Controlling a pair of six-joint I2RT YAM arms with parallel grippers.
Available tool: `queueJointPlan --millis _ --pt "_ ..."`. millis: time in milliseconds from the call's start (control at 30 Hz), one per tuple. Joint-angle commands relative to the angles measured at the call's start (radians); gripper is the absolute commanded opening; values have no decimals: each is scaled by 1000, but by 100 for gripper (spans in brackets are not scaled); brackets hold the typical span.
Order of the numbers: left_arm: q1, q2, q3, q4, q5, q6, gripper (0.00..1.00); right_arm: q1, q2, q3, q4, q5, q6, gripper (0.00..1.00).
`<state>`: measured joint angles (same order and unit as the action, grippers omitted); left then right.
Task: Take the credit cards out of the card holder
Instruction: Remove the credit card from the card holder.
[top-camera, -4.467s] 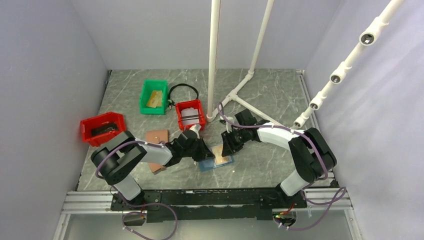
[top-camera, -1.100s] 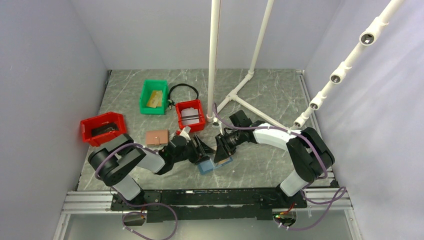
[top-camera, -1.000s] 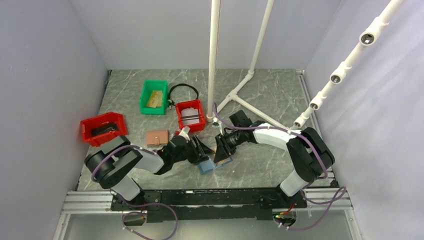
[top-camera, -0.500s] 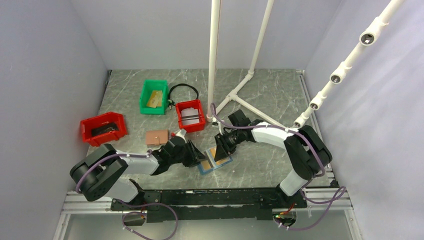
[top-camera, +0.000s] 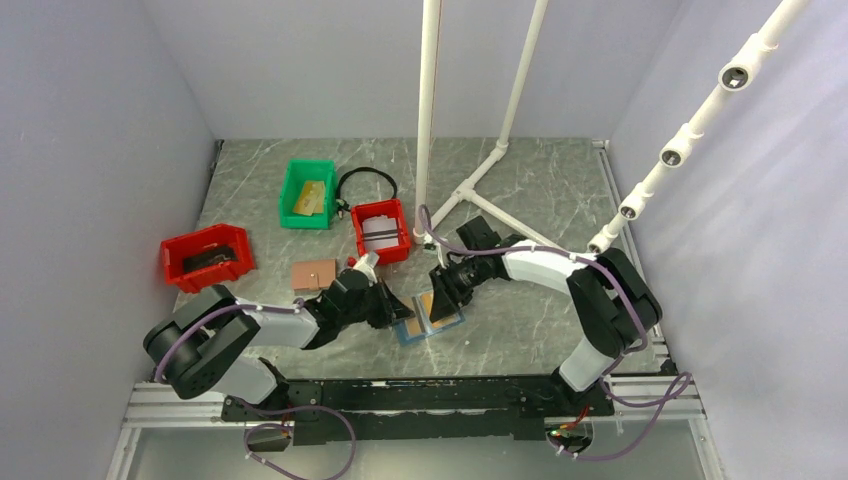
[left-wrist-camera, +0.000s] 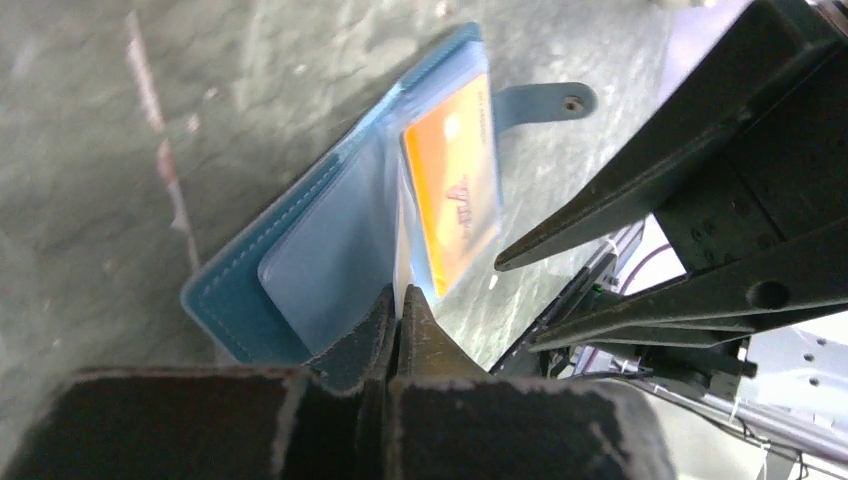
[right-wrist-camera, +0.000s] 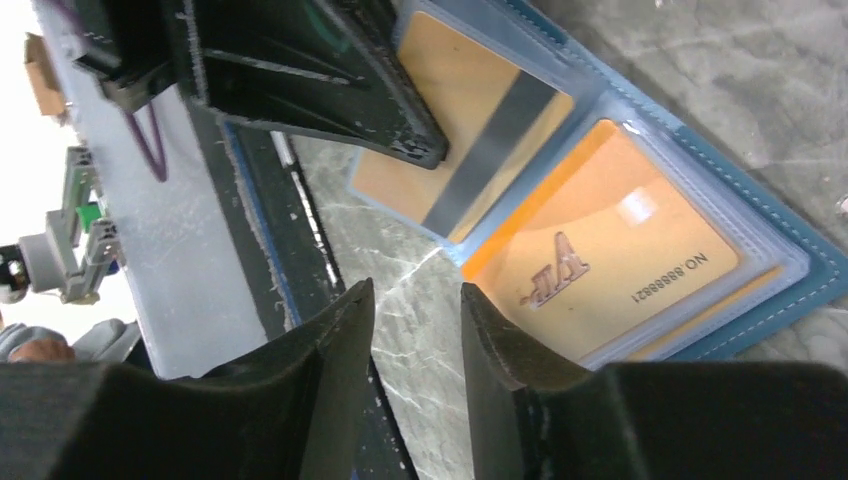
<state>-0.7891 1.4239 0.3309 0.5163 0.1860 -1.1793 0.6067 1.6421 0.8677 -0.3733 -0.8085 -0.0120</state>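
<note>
The blue card holder (top-camera: 428, 326) lies open on the table between my two grippers. In the left wrist view my left gripper (left-wrist-camera: 400, 296) is shut on a pale inner sleeve at the card holder's (left-wrist-camera: 300, 270) near edge, with a gold credit card (left-wrist-camera: 455, 200) and the snap tab (left-wrist-camera: 545, 100) beyond. In the right wrist view my right gripper (right-wrist-camera: 415, 300) is open and empty, its tips over bare table beside a gold credit card (right-wrist-camera: 610, 240) in its pocket. A second credit card (right-wrist-camera: 470, 130), stripe side up, lies in the sleeve under the left fingers (right-wrist-camera: 330, 90).
A red bin (top-camera: 382, 228), a green bin (top-camera: 307, 193) holding a tan card, and another red bin (top-camera: 205, 255) stand at the back left. A brown wallet (top-camera: 314, 273) lies by my left arm. A white pipe frame (top-camera: 428, 120) rises behind the card holder.
My left arm's elbow has swung down and left while its gripper stayed at the card holder. The inner sleeve is now spread open, showing the gold cards. My right gripper shifted slightly left and toward the front.
</note>
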Motion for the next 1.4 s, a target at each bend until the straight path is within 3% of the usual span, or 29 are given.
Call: queueJointPlan --millis 0,167,333,600,900,1167,1267,1300,1367 --pt "25 1 17 213 95 211 0 -70 -75 44 -49 -203 -139 44" --pt "27 16 54 314 190 307 0 -159 -147 16 -33 -326 -167 53" --pt "26 -10 53 384 231 345 0 -199 -154 17 -55 -403 -195 54" --pt "25 -69 48 397 238 343 0 -205 -138 23 -67 -402 -199 53" --pt "26 -60 32 543 244 275 0 -205 -129 5 -34 -454 -167 48" --pt "19 -12 40 622 245 235 0 -205 -127 4 -20 -517 -146 26" --pt "18 -11 44 597 240 234 0 -205 -128 7 -23 -524 -150 5" --pt "18 -16 39 587 233 234 2 -206 -129 7 -26 -526 -152 0" --pt "18 -39 22 554 211 232 10 -209 -130 8 -38 -528 -167 0"
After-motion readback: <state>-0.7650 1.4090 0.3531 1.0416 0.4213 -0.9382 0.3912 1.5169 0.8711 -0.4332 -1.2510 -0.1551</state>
